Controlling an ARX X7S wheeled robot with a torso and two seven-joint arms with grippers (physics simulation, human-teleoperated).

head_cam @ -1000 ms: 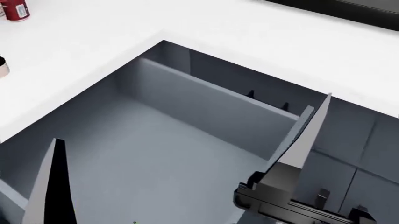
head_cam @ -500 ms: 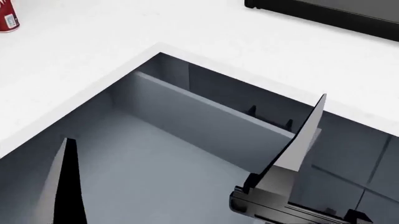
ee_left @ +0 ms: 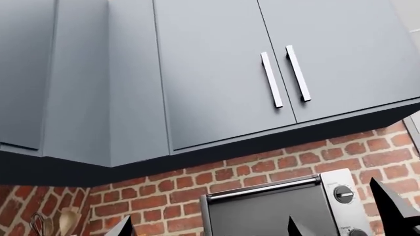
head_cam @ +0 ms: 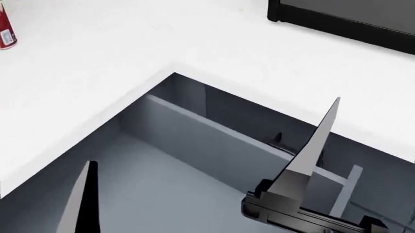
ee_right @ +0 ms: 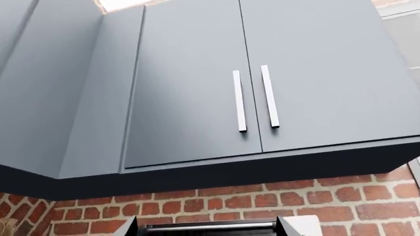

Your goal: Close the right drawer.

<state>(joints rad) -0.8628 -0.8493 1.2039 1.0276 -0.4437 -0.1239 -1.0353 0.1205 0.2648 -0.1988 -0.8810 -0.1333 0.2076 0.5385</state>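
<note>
The right drawer [head_cam: 214, 138] stands pulled out below the white counter, a deep slate-grey box with its inside showing in the head view. Its front panel and handle are out of view. One finger [head_cam: 81, 201] of my left gripper rises over the drawer's near left part. One finger [head_cam: 316, 143] of my right gripper rises over its right part, above the black gripper body. Both grippers point up and touch nothing. In the wrist views the left gripper [ee_left: 208, 229] and right gripper [ee_right: 210, 229] show wide-apart fingertips with nothing between them.
A white countertop [head_cam: 194, 39] wraps the drawer opening. A black appliance [head_cam: 350, 19] stands at the back right and a red can [head_cam: 5, 29] at the left edge. Wrist views show grey wall cabinets [ee_left: 210, 73], brick wall and an oven with a steel bar [ee_left: 262, 189].
The head view has shifted: the counter edge and drawer sit lower in the picture, more of the black appliance shows, and the red can slid further left. Both grippers stay raised and open.
</note>
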